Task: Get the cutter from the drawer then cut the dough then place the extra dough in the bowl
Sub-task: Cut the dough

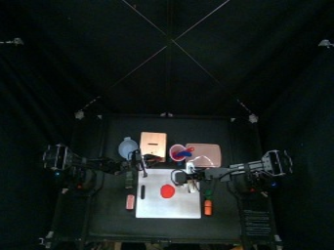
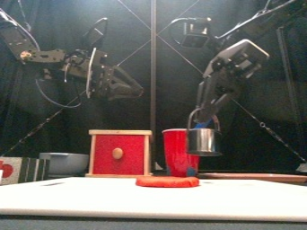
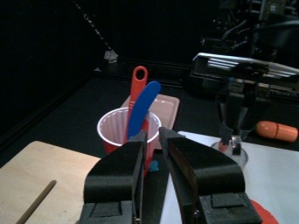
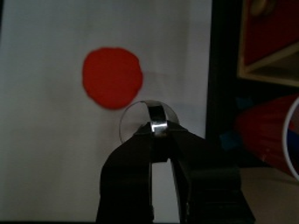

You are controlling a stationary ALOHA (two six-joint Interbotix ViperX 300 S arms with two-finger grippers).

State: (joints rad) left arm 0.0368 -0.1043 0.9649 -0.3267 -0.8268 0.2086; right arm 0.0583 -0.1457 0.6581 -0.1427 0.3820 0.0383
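Metal makes the cutter (image 2: 202,141) light, rigid and slick, so its thin wire handle is the sensible hold; the right gripper (image 4: 155,131) has its jaws clamped on that handle, the ring hanging above the white cutting board (image 1: 156,207). The dough (image 2: 167,181), a flat red disc, lies soft and matte on the board's middle, likely to yield and stick. The left gripper (image 3: 158,149), by the board's back left corner, is partly open and empty.

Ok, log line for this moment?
right gripper: shut on cutter, above board | dough: whole, uncut | left gripper: raised, empty
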